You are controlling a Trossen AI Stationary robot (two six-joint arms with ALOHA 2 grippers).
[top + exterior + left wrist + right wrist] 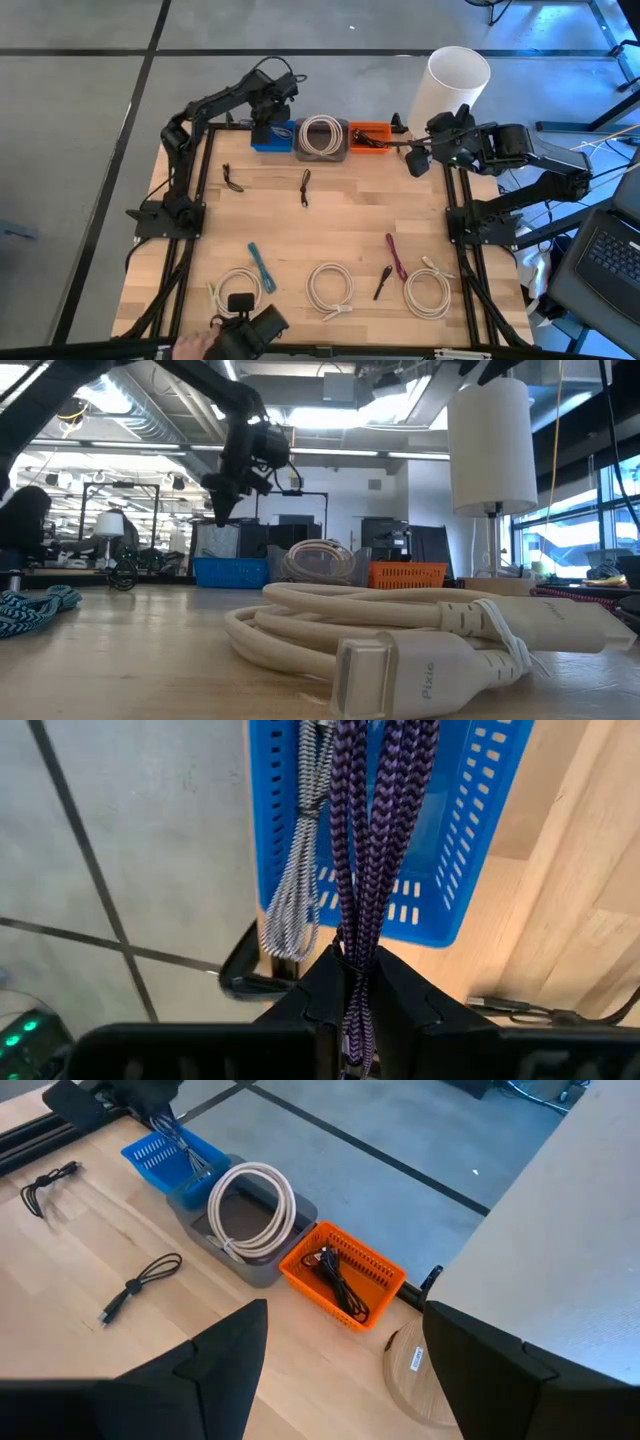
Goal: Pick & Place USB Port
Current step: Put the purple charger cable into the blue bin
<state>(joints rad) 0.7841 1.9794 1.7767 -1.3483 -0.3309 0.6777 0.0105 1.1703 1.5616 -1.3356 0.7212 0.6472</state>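
Note:
My left gripper [270,112] hangs over the blue basket [272,136] at the table's far edge, shut on a purple braided cable [375,830]. The cable's loops drop from the fingers into the basket [470,840], where a grey-white braided cable [298,860] lies. In the low view this gripper [222,508] points down above the blue basket [230,571]. My right gripper [416,158] is open [345,1380] and holds nothing. It hovers beside the orange basket [345,1275], toward the table's right. My left gripper pinches the purple cable's bundled strands [356,970] between its two fingers [318,990], coming from above and pointing down. Several strands run side by side through the hold. The cable hangs below the fingers, its lower loops [385,780] within the blue basket.
A grey basket [321,140] with a white coil sits between the blue and orange ones. A white cylinder [452,85] stands at the far right. Black cables [305,186], a teal one [261,266], a maroon one [395,256] and three white coils [330,288] lie on the table.

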